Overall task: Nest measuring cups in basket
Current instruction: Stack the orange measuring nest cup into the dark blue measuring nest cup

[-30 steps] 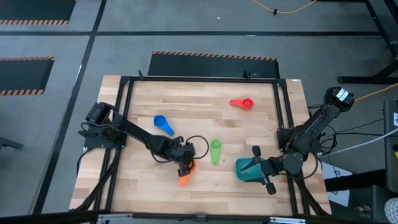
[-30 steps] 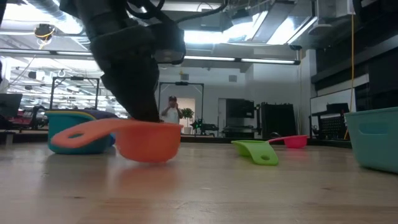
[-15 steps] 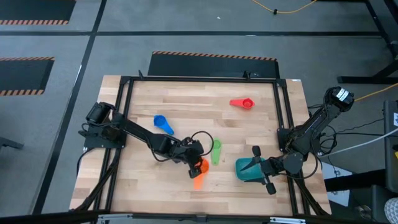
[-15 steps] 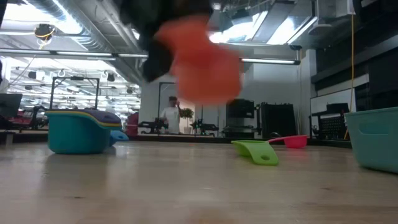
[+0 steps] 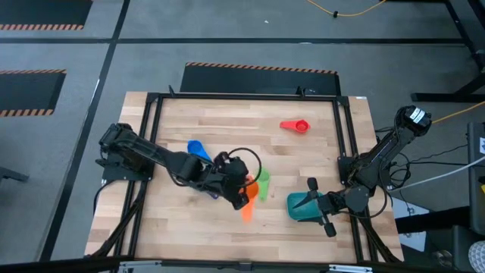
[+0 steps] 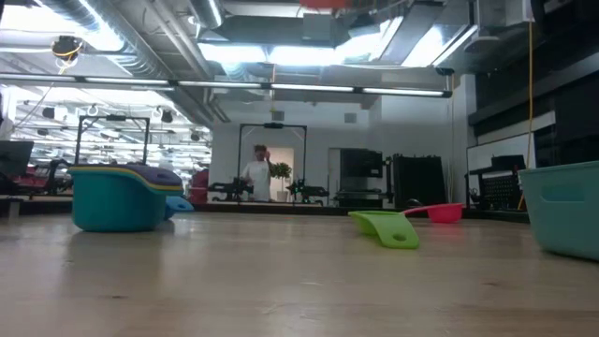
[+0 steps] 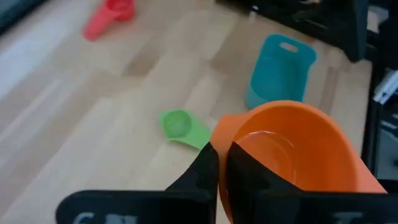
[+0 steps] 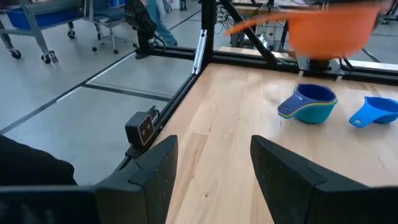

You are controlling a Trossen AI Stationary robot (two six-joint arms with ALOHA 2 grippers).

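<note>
My left gripper [image 7: 225,152] is shut on an orange measuring cup [image 7: 298,155] and holds it high over the table's middle [image 5: 247,199], just left of the green cup [image 5: 264,182], which lies flat on the wood. The teal basket [image 5: 299,206] stands near the right front. My right gripper [image 8: 214,168] hovers open at the basket with nothing between its fingers. A red cup [image 5: 295,125] lies at the far right and a blue cup [image 5: 198,149] left of the middle. A stack of light blue, yellow and dark blue cups [image 8: 308,102] stands beside the blue one. My left gripper pinches the orange cup's wall at the rim [image 7: 222,140], one finger inside the bowl [image 7: 249,177] and one outside [image 7: 205,177]. The fingers slant down from the table's left. The cup hangs clear of the table, mouth up, its handle [image 5: 248,214] pointing toward the near edge.
The black frame rail [image 5: 345,152] runs along the table's right side beside the right arm. Bare wood [image 5: 250,148] lies between the red cup and the green cup. People and equipment stand in the room behind the table.
My left gripper has risen from the table with the orange cup and moved toward the table's right edge, nearer the green cup and the basket. The cup, resting on the wood a second ago, now hangs clear, nearly out of the low view's top.
</note>
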